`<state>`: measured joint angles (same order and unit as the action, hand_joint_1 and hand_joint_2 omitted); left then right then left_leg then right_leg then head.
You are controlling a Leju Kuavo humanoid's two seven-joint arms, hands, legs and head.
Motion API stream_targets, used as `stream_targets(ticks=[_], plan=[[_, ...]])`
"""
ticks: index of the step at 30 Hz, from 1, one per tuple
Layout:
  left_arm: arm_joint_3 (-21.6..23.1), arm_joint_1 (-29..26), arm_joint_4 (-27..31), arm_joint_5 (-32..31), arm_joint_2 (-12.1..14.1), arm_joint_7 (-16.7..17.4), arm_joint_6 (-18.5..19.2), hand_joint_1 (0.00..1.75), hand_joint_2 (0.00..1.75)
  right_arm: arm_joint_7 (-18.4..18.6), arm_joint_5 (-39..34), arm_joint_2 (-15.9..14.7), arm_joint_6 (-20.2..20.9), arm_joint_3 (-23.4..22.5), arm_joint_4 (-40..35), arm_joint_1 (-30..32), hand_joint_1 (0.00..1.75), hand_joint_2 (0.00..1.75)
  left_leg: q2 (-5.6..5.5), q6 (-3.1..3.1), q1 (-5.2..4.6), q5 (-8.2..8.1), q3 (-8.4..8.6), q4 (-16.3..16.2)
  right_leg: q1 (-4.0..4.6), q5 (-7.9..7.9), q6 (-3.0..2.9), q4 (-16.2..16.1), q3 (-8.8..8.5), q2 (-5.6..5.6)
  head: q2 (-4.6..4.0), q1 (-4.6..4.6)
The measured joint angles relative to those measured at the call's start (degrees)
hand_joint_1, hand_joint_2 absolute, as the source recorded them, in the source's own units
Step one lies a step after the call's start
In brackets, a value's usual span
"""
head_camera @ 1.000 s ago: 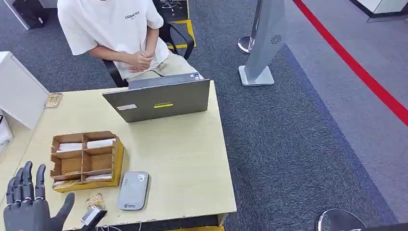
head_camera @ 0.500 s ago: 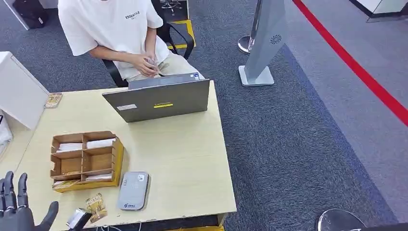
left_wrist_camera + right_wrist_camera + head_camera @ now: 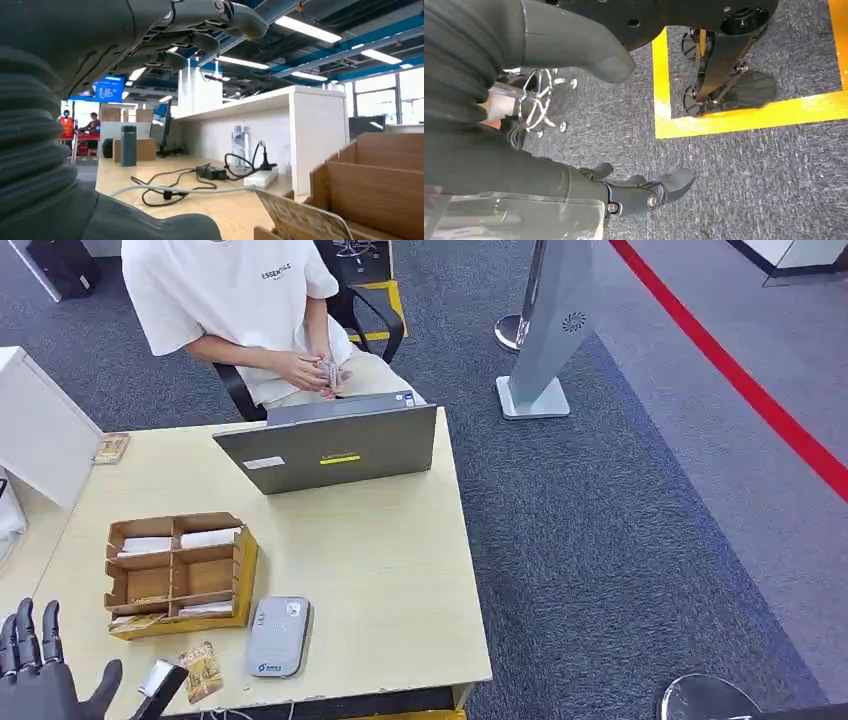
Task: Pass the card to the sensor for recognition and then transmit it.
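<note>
Check the left hand (image 3: 45,680) at the near left corner of the pale wooden table (image 3: 380,570): its dark fingers are spread wide, upright, and hold nothing. The small patterned gold-brown card (image 3: 202,671) lies flat on the table just beside its thumb, apart from it. Just beyond the card sits the grey rectangular card sensor (image 3: 278,636). The right hand (image 3: 644,192) hangs over grey carpet, fingers loosely apart, holding nothing.

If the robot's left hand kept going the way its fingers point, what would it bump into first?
Probably the white partition. The left hand points up the light wooden table, past the brown box's left side, towards it, though its height above the table is unclear.
</note>
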<state>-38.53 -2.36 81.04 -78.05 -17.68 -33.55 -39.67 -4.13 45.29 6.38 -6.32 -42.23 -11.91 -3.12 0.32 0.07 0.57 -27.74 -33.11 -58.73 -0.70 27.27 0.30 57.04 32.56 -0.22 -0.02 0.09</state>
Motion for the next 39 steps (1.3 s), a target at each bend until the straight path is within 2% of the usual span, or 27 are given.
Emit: stream_targets(ticks=[6,13,17,25,33,39], plan=[[1.7,2.4,-4.2,-2.1,0.3,2.5,0.0,0.0,1.75,0.0,0.7,0.0,0.2,-0.1,0.0,-0.2,0.0,1.75,0.02,0.0,0.0,0.0,0.01,0.0,0.0,-0.01,0.0,0.0,0.0,0.02,0.0,-0.02],[4.1,3.1,-5.9,-2.7,0.4,3.3,0.0,0.0,1.75,0.0,1.2,0.1,0.3,-0.1,0.0,-0.2,0.0,1.75,0.01,0.0,0.0,0.0,0.01,0.0,0.0,0.0,0.0,0.0,0.0,0.03,0.0,-0.02],[6.9,3.5,-6.7,-3.5,0.5,6.0,0.0,0.0,1.75,0.0,1.6,0.1,0.4,-0.1,0.0,-0.2,0.0,1.75,0.0,0.0,0.0,0.0,0.0,0.0,0.0,0.0,0.0,0.0,0.0,0.02,0.0,-0.02],[10.5,3.8,-7.4,-3.9,0.8,7.5,0.0,0.0,1.75,0.0,1.7,0.2,0.4,-0.1,0.0,-0.3,0.0,1.75,0.01,0.0,0.0,0.0,0.0,0.0,0.0,0.0,0.0,0.0,0.0,0.02,0.0,-0.02],[14.8,3.5,-7.4,-2.6,1.5,11.6,0.0,0.0,1.75,0.4,2.1,0.2,0.3,-0.2,0.0,-0.3,0.0,1.75,0.01,0.0,0.0,0.0,0.0,0.0,0.0,0.0,0.0,0.0,0.0,0.02,0.0,-0.02],[14.8,3.0,-7.4,-0.6,2.5,11.9,0.0,0.0,1.75,0.5,2.5,0.2,0.3,-1.0,0.0,-0.3,0.0,1.75,0.0,0.0,0.01,0.0,-0.02,0.0,0.0,0.0,0.0,0.0,0.0,0.02,0.0,-0.02]])
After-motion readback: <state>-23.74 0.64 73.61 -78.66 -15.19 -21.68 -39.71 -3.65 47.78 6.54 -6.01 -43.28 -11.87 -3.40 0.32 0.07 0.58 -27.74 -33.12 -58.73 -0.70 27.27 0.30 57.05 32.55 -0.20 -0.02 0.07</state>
